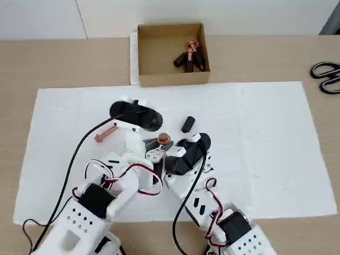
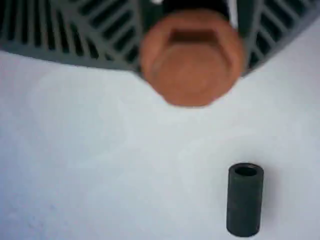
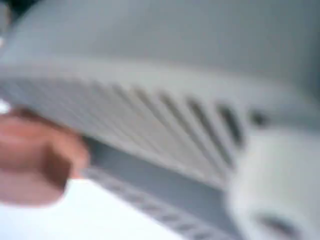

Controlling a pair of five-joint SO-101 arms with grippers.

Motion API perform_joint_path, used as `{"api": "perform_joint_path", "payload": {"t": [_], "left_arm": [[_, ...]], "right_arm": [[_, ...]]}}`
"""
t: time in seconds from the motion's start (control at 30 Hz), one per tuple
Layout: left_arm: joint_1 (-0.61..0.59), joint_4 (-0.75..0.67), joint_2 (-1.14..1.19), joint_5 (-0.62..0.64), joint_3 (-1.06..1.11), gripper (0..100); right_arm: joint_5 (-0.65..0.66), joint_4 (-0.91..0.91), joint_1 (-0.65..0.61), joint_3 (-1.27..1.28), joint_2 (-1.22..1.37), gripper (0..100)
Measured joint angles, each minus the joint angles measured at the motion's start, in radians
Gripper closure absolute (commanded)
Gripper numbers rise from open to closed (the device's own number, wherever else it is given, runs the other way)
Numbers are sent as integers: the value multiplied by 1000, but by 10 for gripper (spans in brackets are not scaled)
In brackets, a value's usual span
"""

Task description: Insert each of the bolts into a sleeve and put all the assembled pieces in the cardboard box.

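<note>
On the counter (image 1: 32, 58) a white sheet (image 1: 265, 149) carries the work. The cardboard box (image 1: 170, 79) at its far edge already holds a few assembled pieces (image 1: 188, 57). The two arms crowd together near the middle of the sheet, and that closeness looks like the main hazard. The left gripper (image 1: 155, 142) pinches the held bolt (image 2: 192, 57), whose copper-coloured head sticks out past the ribbed jaws. The right gripper (image 1: 172, 150) sits just beside it, and whether it is spread or pressed together cannot be told. A careless move by either arm could knock the held bolt askew or twist it out of its hold. The sleeve (image 2: 245, 199) lies on its side on the sheet, near the held bolt but apart from it. Being round, it would probably roll away if nudged rather than gripped squarely, and a tilted bolt would likely catch on its mouth instead of sliding in. A loose bolt (image 1: 106, 134) lies on the far side of the left arm, where a sweep of that arm could shove it off.
</note>
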Motion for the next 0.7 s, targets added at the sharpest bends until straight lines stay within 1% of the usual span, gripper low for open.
{"api": "perform_joint_path", "payload": {"t": [0.13, 0.33, 0.47, 0.7], "left_arm": [[-3, 48, 0, 0, -15, 770], [-9, 167, 0, -9, -210, 769], [-118, 235, 0, -35, -327, 769], [-433, 382, 0, -101, -373, 769]], "right_arm": [[0, 0, 3, 3, 2, 995], [0, -2, 3, -2, -2, 995], [0, -5, 43, 2, 0, 995], [3, 11, 224, -3, 0, 995]]}}
